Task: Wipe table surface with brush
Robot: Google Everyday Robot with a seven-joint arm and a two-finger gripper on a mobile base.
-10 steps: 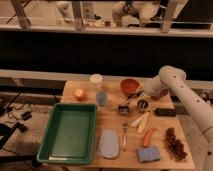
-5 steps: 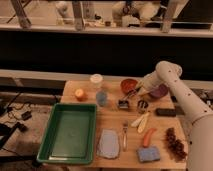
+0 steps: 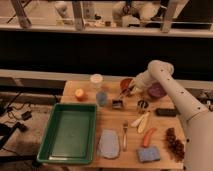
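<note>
The table surface (image 3: 114,119) is a light-brown wooden top with many items on it. My gripper (image 3: 131,89) hangs from the white arm (image 3: 172,95) that reaches in from the right, above the table's back middle. It is shut on the slim dark handle of the brush (image 3: 121,97). The brush slants down to the left. Its blocky head rests on the table just right of a blue cup (image 3: 102,97).
A green tray (image 3: 70,132) fills the left front. At the back stand an orange (image 3: 80,94), a white cup (image 3: 96,80), a red bowl (image 3: 126,82) and a purple bowl (image 3: 156,91). A metal cup (image 3: 143,105), black block (image 3: 165,112), fork (image 3: 124,135), carrot (image 3: 149,136) and sponge (image 3: 149,154) lie to the right and front.
My gripper and the brush have moved left across the back of the table. The brush head shifted slightly left between the metal cup and the blue cup.
</note>
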